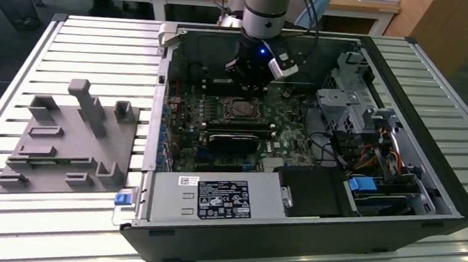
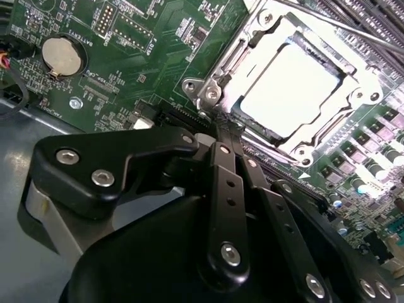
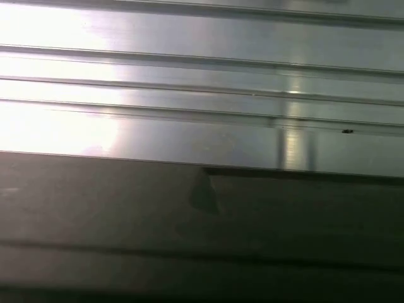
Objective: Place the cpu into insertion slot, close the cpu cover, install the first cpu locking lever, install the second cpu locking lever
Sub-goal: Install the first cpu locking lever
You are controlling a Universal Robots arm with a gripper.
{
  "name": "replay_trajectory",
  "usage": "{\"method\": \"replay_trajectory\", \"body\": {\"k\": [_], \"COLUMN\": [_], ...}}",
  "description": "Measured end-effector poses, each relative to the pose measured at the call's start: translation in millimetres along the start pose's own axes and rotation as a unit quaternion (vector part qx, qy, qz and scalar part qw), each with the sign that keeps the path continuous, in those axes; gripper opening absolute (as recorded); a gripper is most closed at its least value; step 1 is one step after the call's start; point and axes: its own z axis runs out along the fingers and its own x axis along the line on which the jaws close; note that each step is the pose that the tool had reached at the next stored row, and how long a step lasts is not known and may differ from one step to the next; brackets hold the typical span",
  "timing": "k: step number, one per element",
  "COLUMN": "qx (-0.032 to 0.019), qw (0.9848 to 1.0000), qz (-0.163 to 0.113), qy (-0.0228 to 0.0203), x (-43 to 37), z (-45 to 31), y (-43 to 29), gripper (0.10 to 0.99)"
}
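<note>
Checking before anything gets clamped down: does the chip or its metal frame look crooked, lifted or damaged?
Nothing stands out. In the second wrist view the cpu lies flat and square in the insertion slot, with the cpu cover down around it. The gripper sits at the socket's edge.

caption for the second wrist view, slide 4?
Gripper at the edge of the insertion slot, cpu seated under the closed cpu cover.

open air above insertion slot (image 1: 240,108), case wall (image 1: 223,47) behind, memory slots just beside
</note>
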Motion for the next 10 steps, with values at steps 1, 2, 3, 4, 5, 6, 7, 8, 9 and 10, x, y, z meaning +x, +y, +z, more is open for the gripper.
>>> {"method": "replay_trajectory", "body": {"k": [1,2,3,4,5,6,7,8,9,10], "qx": [-0.0012,-0.0024,-0.0026,-0.0021,-0.0017,-0.0018,-0.0017,-0.0018,-0.0018,-0.0018], "qw": [1.0,1.0,1.0,1.0,1.0,1.0,1.0,1.0,1.0,1.0], "qz": [0.0,0.0,0.0,0.0,0.0,0.0,0.0,0.0,0.0,0.0], "qy": [-0.0002,-0.0007,-0.0008,-0.0005,-0.0002,-0.0003,-0.0003,-0.0003,-0.0003,-0.0003], "x": [-0.1,-0.3,-0.4,-0.3,-0.2,-0.2,-0.2,-0.3,-0.3,-0.3], "z": [-0.2,-0.9,-2.7,-5.7,-9.0,-11.8,-13.6,-13.9,-13.8,-13.9], "y": [0.2,0.6,0.7,0.7,0.6,0.7,0.7,0.7,0.5,0.1], "gripper": [0.106,0.106,0.106,0.106,0.106,0.106,0.106,0.106,0.106,0.106]}}
